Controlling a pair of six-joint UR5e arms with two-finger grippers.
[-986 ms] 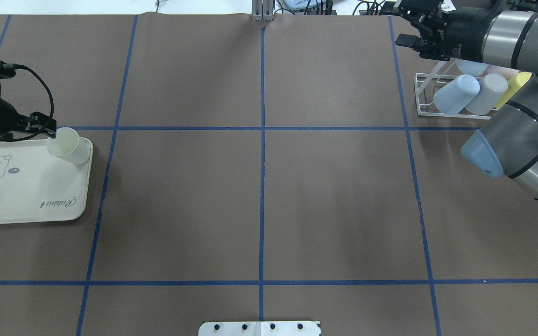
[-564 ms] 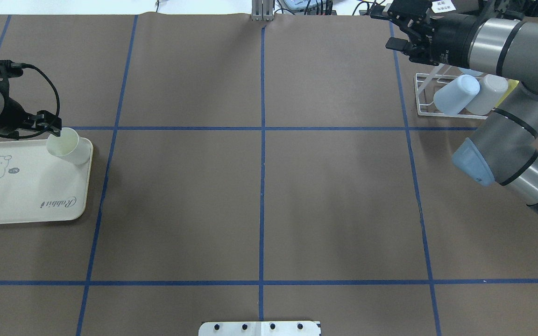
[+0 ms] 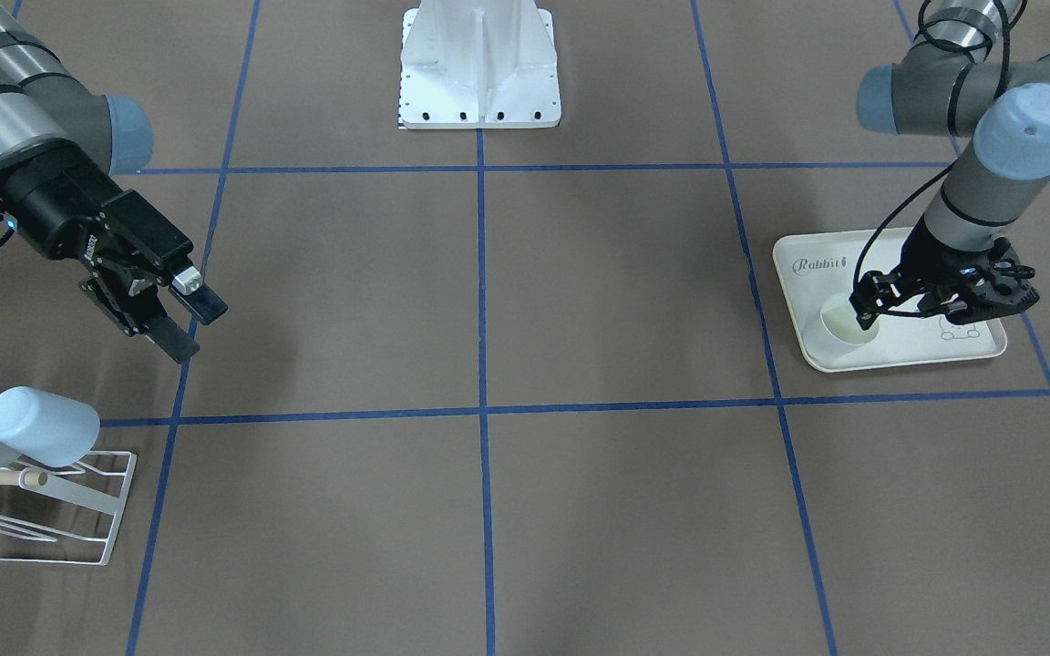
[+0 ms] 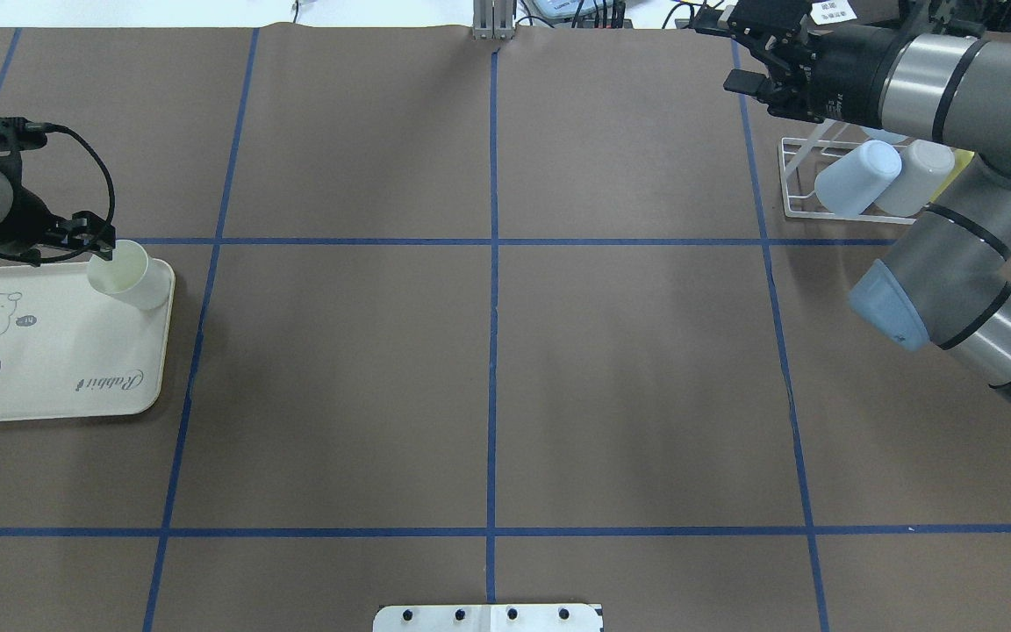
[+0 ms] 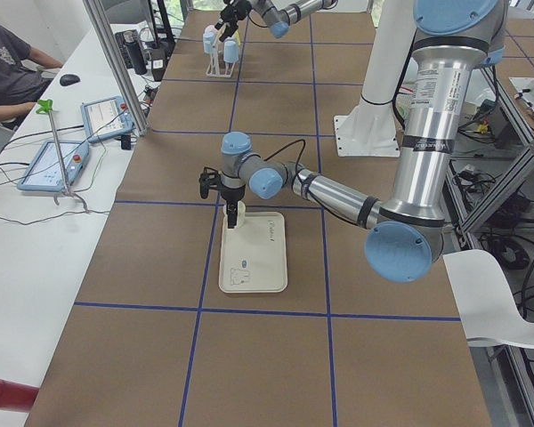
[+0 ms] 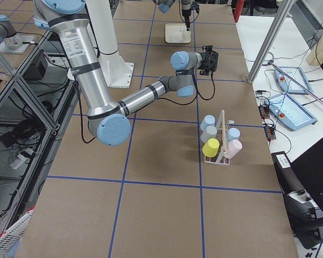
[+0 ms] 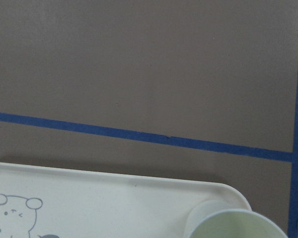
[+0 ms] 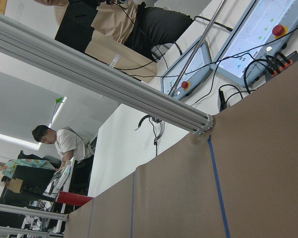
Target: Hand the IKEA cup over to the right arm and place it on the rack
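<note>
IKEA cup (image 3: 839,333) on tray (image 3: 908,264), rim partly hidden by left hand (image 3: 860,313), grip unclear, right hand (image 3: 195,330) spread

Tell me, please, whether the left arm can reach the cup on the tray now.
Probably yes: the left gripper sits right at the rim of the cup, with nothing standing between them.

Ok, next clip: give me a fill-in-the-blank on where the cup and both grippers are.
1. The pale green cup stands upright on the cream ____.
2. The left gripper is at that cup's ____.
3. The right gripper has its jaws ____ and holds nothing.
4. The yellow cup rests on the white wire ____.
Missing words: tray, rim, open, rack.
</note>
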